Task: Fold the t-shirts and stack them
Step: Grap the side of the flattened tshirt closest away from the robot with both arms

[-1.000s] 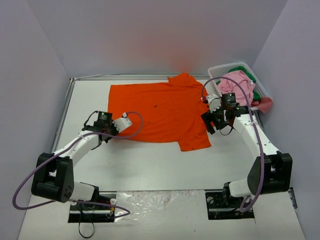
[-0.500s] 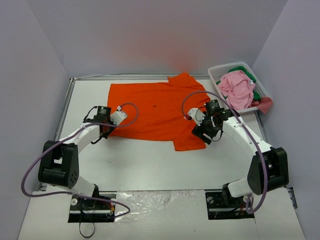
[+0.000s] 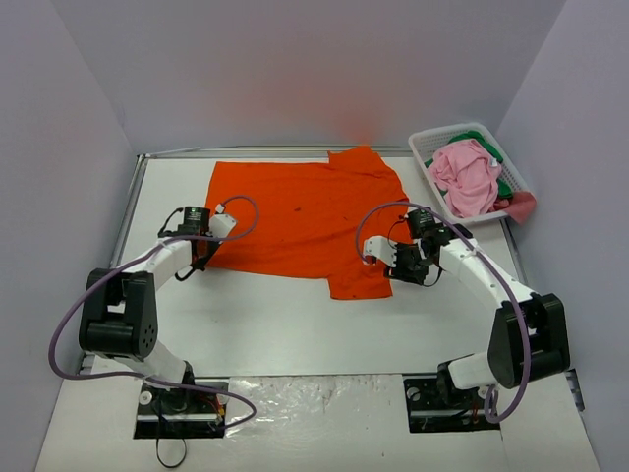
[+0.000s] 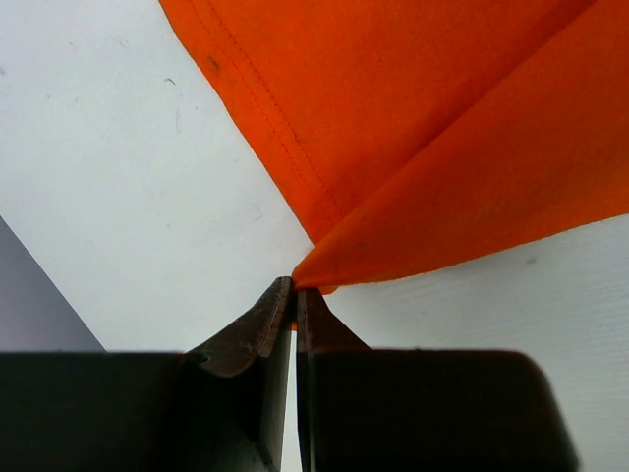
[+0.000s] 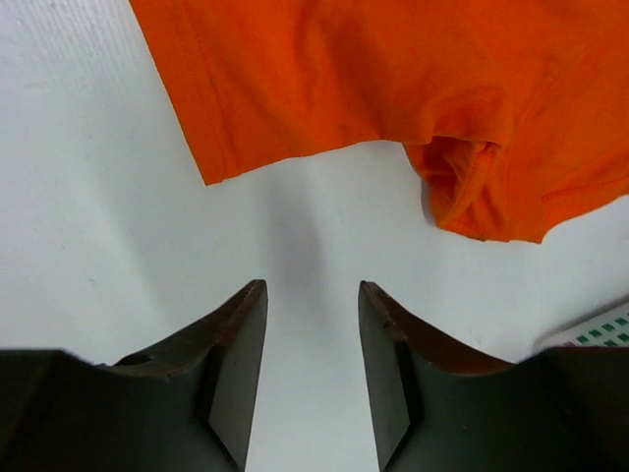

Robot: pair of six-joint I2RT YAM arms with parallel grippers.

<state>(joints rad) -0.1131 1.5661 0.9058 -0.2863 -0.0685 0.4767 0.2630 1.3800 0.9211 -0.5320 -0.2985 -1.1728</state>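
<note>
Left gripper point(image 4: 295, 295) is clamped tight on a corner of the orange shirt point(image 3: 305, 211), cloth drawn to a point at the tips, at 9 o'clock on the table point(image 3: 295, 324). Right gripper point(image 5: 313, 290) is partly open and holding nothing, over bare table just short of the shirt edge at 4 o'clock. Ahead of it in the wrist view there's a hem corner point(image 5: 209, 169) at 11 o'clock and a bunched lump point(image 5: 467, 192) at 1 o'clock. Shirt lies mostly flat mid-table.

Looks like setup for the first fold: one side pinched, the other not. To do it well, the right should drop low and pinch the free corner, not the lump. A shallow bite keeps the cloth from wadding. Then lift both sides level together, or the fold goes skewed.

Far off at 2 o'clock, the basket point(image 3: 425, 147) holds the pink shirt point(image 3: 467, 177) over the green shirt point(image 3: 504, 185), both waiting.
</note>
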